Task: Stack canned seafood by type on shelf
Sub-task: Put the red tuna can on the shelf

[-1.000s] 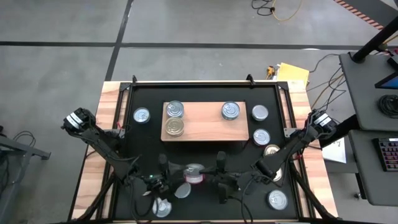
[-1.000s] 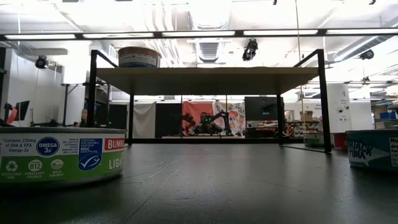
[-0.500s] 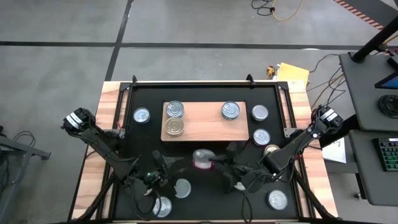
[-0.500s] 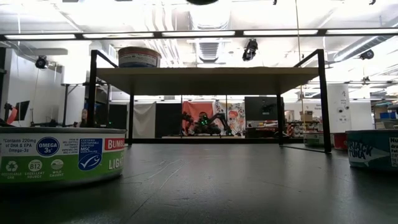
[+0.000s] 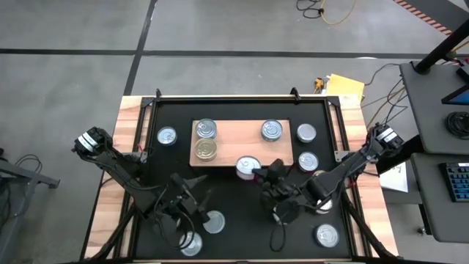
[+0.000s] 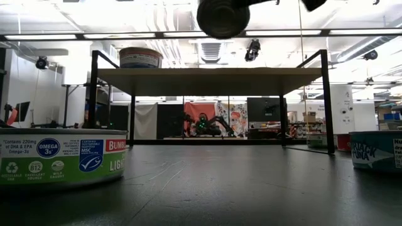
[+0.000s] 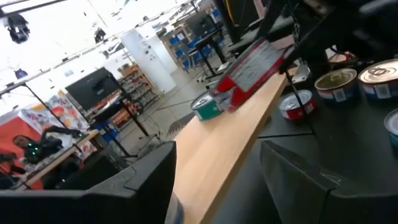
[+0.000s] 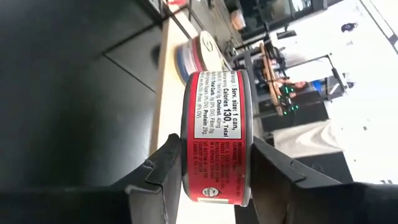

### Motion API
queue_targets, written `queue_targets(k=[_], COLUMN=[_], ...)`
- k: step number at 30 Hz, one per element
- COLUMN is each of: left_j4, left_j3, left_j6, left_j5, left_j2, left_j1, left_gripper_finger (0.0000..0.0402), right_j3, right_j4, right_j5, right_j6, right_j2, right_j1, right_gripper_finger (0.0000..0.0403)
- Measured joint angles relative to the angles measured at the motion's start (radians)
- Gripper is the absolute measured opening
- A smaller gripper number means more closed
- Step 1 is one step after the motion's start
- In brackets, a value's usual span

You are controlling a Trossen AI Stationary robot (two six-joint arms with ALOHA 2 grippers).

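Note:
My right gripper (image 5: 256, 171) is shut on a red-labelled can (image 5: 248, 166) at the near edge of the light-wood shelf (image 5: 242, 147). The right wrist view shows this can (image 8: 214, 137) between the fingers. It appears dark at the top of the low view (image 6: 223, 17). My left gripper (image 5: 192, 200) is open over the mat, left of the can, touching nothing; the shelf (image 7: 236, 134) lies ahead of it. On the shelf stand a silver-lidded can (image 5: 206, 130), a gold-lidded one (image 5: 206, 150) and another silver one (image 5: 272, 130). My right gripper pinches the red-labelled can between its two fingers, one finger (image 8: 155, 171) on one flat end and the other (image 8: 280, 174) on the opposite end, near the rim. The fingers come level from the table's right. The can (image 5: 248, 166) is lifted clear, lid upward.
Loose cans stand on the black mat: left of the shelf (image 5: 167, 136), right of it (image 5: 306, 133) (image 5: 308, 161), a gold one (image 5: 320, 177), and near-edge ones (image 5: 215, 222) (image 5: 190, 244) (image 5: 327, 235). The shelf (image 6: 207, 80) stands on black legs, with room beneath it.
My right gripper has carried the red-labelled can from the near middle of the mat toward the far edge, up to the shelf's near edge. My left gripper has stayed near the mat's near-left part, now apart from the can.

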Motion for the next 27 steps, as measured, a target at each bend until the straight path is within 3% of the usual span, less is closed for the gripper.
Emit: queue_targets(k=[12,27], left_j4=[-0.009,-0.02], left_j3=[-0.02,-0.021], left_j6=[-0.07,-0.07], left_j5=[-0.001,-0.002], left_j2=[0.0,0.0], left_j1=[-0.001,-0.005], left_gripper_finger=[0.0207,0.0207], right_j3=[0.0,-0.001], right_j4=[-0.012,-0.095], right_j5=[-0.08,-0.083], right_j6=[-0.012,0.072], right_j2=[0.03,0.051], right_j1=[-0.136,-0.149], right_gripper_finger=[0.0136,0.0139])
